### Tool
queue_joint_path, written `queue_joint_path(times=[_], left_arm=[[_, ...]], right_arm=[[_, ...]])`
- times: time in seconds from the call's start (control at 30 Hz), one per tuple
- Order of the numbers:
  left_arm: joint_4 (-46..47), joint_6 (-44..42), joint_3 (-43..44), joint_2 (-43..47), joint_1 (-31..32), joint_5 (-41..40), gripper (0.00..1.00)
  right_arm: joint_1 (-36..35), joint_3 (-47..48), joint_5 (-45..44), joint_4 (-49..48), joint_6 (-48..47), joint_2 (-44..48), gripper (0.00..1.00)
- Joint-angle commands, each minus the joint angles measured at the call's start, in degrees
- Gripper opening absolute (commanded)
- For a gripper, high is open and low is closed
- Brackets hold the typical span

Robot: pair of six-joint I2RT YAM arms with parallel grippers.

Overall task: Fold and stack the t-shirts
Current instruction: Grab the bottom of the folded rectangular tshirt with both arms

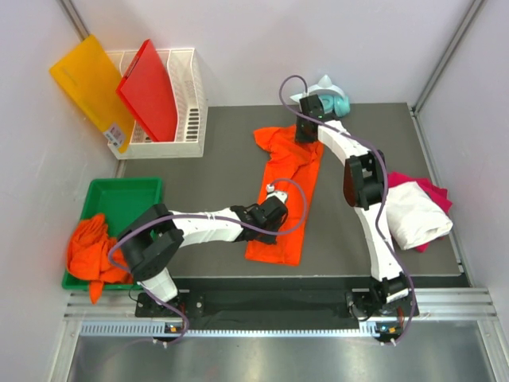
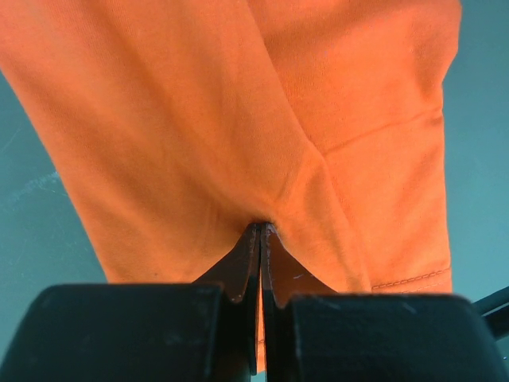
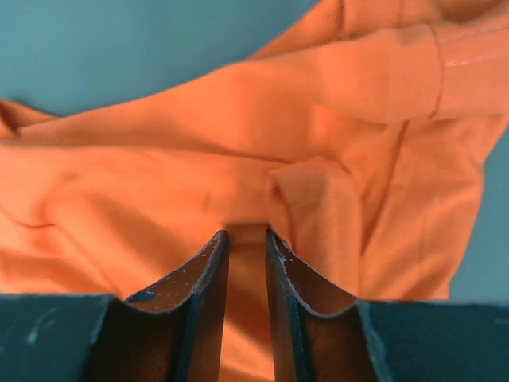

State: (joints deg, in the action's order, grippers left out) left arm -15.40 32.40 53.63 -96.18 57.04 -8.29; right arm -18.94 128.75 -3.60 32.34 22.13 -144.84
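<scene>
Orange shirt on the table: the orange shirt (image 1: 276, 243) lies on the dark table (image 1: 215, 175), about in the middle. It is folded into a long narrow strip that runs from the near edge toward the far side. Its far end is wider and wrinkled, with a sleeve spread to the left.
Left gripper: the left gripper (image 2: 261, 228) is over the near half of the strip. Its two fingers are pressed together and pinch a small fold of the orange cloth; the cloth puckers toward the tips. A stitched hem shows at the lower right of the left wrist view.
Right gripper: the right gripper (image 3: 246, 235) is at the far end of the same shirt. Its fingers stand a little apart with a narrow gap, and the tips are low at the cloth. Orange cloth shows through the gap. A raised fold lies just beside the right finger.
Other orange shirts: a crumpled pile of orange shirts (image 1: 91, 247) lies in the green tray (image 1: 119, 191) at the left and hangs over its near rim.
White shirt: the white shirt (image 1: 413, 215) is folded, on the right side of the table.
Pink shirt: the pink shirt (image 1: 433, 191) lies under the white one, and its edges show beside it.
Basket: the white basket (image 1: 191, 103) is at the far left and holds a red board (image 1: 151, 91). A yellow board (image 1: 87, 79) leans at its left side.
</scene>
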Motion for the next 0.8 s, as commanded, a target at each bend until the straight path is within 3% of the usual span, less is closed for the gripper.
queue_joint_path(times=[0.0,0.77], left_arm=[[0.90,-0.41,1.39,-0.32,-0.26,0.56,0.00],[2.04,1.79,-1.77,0.38,-0.35,1.09,0.00]], right_arm=[[1.01,-3.23,-3.52,-2.27,-0.42,4.64,0.25],[4.96,-12.91,-4.49,-6.85,0.98,13.44,0.22]])
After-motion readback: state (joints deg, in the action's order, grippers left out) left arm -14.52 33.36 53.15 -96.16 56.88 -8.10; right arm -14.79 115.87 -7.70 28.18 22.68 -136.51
